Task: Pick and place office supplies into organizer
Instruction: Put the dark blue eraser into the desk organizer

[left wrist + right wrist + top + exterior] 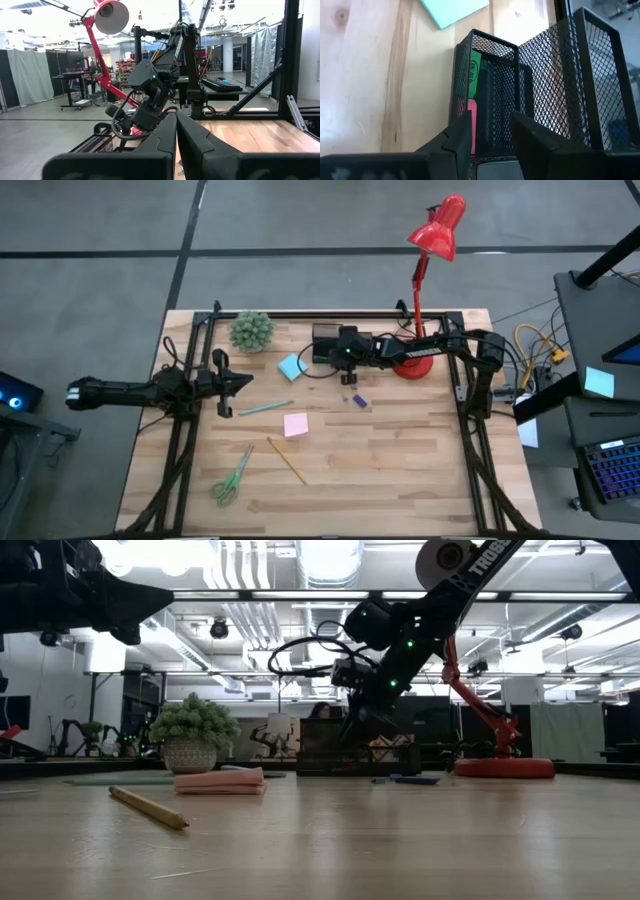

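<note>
My right gripper (490, 137), fingers parted & empty, hangs over the mesh organizer (490, 75) at the table's far edge, hiding most of it from above. Green (475, 72) & pink (471, 125) pieces inside; print unreadable. Lamp base (412, 365) just beside. Left gripper (228, 382) closed, parked left.

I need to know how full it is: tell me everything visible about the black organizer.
The organizer is black wire mesh with upright compartments, standing on the wooden table's far side beside the red lamp's base. One narrow compartment holds a green piece above a pink one. The right gripper hovers just over it, fingers apart, holding nothing visible.
</note>
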